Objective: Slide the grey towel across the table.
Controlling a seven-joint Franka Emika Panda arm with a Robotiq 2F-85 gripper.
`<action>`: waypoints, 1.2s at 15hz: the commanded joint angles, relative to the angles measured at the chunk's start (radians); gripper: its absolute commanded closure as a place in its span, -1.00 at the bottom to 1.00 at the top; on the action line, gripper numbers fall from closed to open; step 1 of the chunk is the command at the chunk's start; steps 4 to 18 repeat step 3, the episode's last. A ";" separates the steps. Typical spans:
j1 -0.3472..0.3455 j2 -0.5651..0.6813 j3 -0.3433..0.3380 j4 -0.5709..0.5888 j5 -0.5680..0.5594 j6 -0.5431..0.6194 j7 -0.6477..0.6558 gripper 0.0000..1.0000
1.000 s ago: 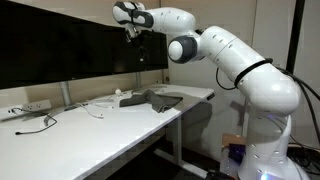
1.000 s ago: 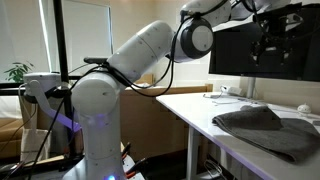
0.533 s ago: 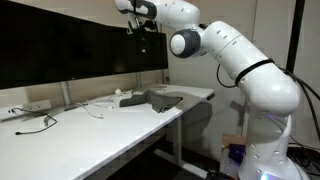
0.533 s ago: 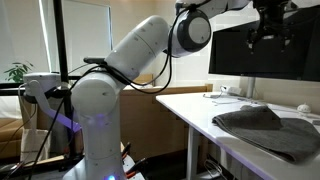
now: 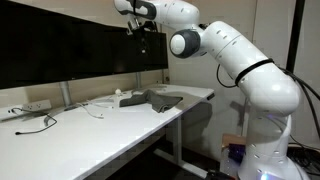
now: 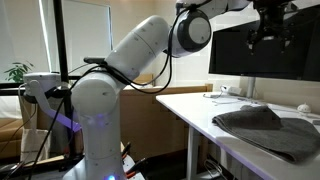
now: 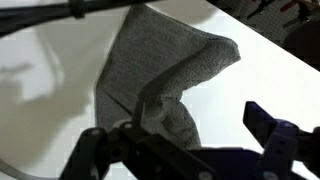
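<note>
Gripper [image 5: 140,28] hangs high over the table [image 5: 95,135], jaws spread wide, gripping nothing, touching nothing. From the wrist, 2 fingers [image 7: 100,150] frame the towel [image 7: 165,75] well below. The table is long and white. The grey towel lies rumpled and partly folded toward the robot's end. Dark monitors [image 5: 70,45] stand behind, and a cable [image 5: 35,120] lies further along.
</note>
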 commanded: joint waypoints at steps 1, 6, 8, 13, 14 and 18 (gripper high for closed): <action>0.002 -0.018 0.000 -0.032 0.001 0.013 0.003 -1.00; 0.002 -0.018 0.000 -0.032 0.001 0.013 0.003 -1.00; 0.002 -0.018 0.000 -0.032 0.001 0.013 0.003 -1.00; 0.002 -0.018 0.000 -0.032 0.001 0.013 0.003 -1.00; 0.002 -0.018 0.000 -0.032 0.001 0.013 0.003 -1.00; 0.002 -0.018 0.000 -0.032 0.001 0.013 0.003 -1.00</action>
